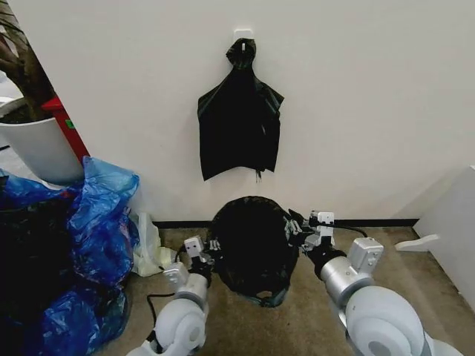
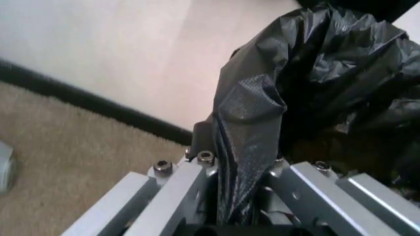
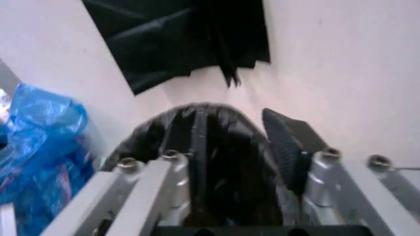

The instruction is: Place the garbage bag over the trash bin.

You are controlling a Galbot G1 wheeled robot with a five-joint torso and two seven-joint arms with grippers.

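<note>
The garbage bag [image 1: 251, 245], spread on the floor by the wall, is pinched at one side by the left gripper [image 1: 211, 250] alone, so uneven pulling could tear the film.

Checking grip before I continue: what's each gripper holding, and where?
Left gripper pinches the garbage bag at its rim; right gripper is opening and holds nothing.

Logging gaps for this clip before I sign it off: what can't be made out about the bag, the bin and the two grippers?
- Trash bin: hidden by the garbage bag in the head view.
- Bag's far rim: in plain view against the wall.
- Left gripper: shut on a bag fold; fingertips buried in plastic in the left wrist view.
- Right gripper: whether it touches the bag is unclear; dark plastic sits between the fingers.
</note>
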